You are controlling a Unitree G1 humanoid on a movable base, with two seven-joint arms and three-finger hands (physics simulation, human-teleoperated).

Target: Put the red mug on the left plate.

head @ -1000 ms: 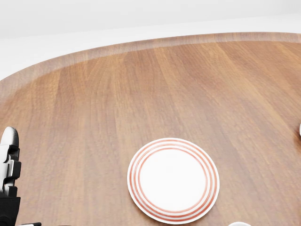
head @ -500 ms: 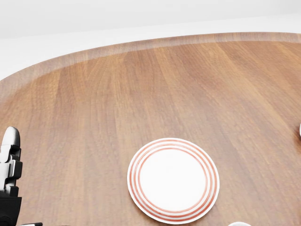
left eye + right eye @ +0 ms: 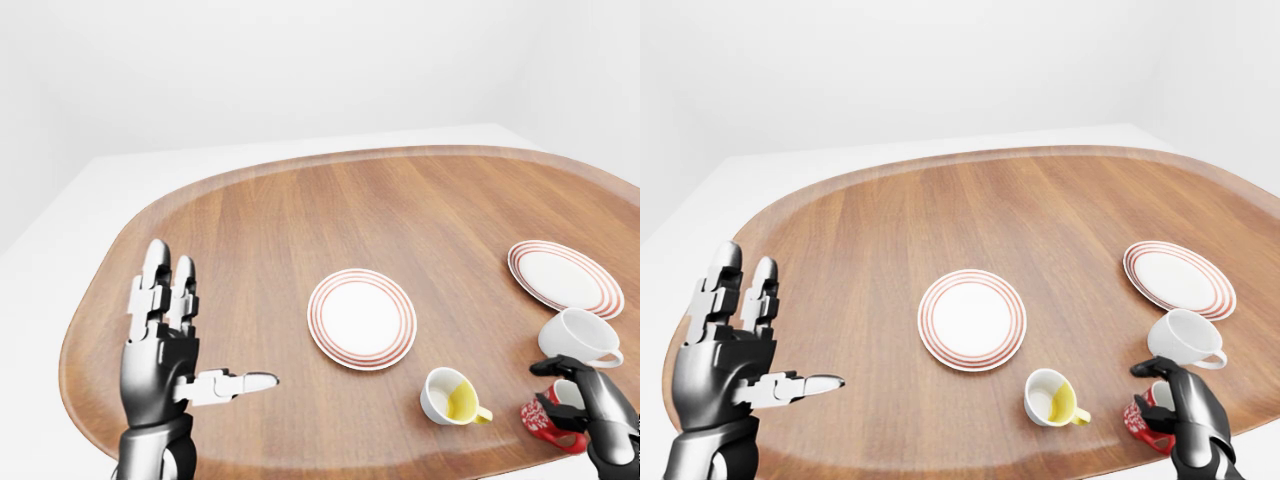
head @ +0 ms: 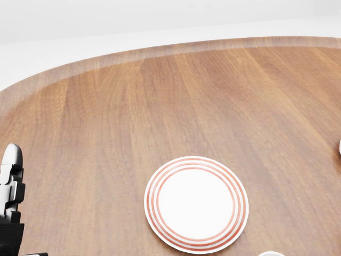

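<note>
**pixelwrench:** ok so the right robot hand (image 3: 1175, 415) has its dark fingers curled round the red mug (image 3: 1143, 418), down at the bottom right of the right-eye view, right by the near edge of the table (image 3: 260, 215). Looks like a wrap, can't really tell how firm it is though. The left robot hand (image 3: 165, 345) is just hanging there flat and released, fingers spread, holding nothing.

**tabletop_tom:** what worries me is the crowd around it. The white mug (image 3: 1183, 340) sits just above the red one and looks near enough to touch those knuckles. The mug with the yellow inside (image 3: 1052, 398) is just to the left, pretty much on the line to the left plate (image 3: 971, 319).

**pixelwrench:** yeah, drag it low and sideways and I'd guess it clips the yellow one. Lift carelessly and the white one gets nudged. Also a loose grip that close to the rim could mean the mug goes off the table.

**tabletop_tom:** and there's a right plate (image 3: 1178, 279) too, same red rings, so wrong-plate risk is real.

**pixelwrench:** surface is a big rounded wooden top with a raised lip, smooth grain. Probably slidey. Room's just plain white walls and a white floor, nothing else in view.
</note>
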